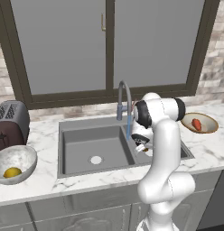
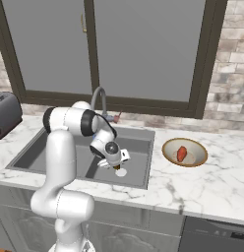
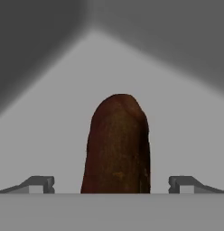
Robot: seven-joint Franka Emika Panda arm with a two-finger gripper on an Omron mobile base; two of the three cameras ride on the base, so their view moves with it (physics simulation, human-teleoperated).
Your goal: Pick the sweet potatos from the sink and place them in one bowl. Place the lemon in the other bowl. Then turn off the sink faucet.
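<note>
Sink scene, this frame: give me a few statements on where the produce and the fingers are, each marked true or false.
1. The lemon lies in the marbled bowl. True.
2. The orange-red sweet potato is still in the sink. False: it lies in the tan bowl.
3. The fingers stand apart on either side of the dark sweet potato. True.
4. The toaster stands right of the sink. False: it stands on the left.
5. The faucet rises behind the sink. True.

The sink (image 1: pixel 77 131) lies between 2 bowls: lemon (image 1: pixel 12 172) left, 1 sweet potato (image 1: pixel 196 124) right.
</note>
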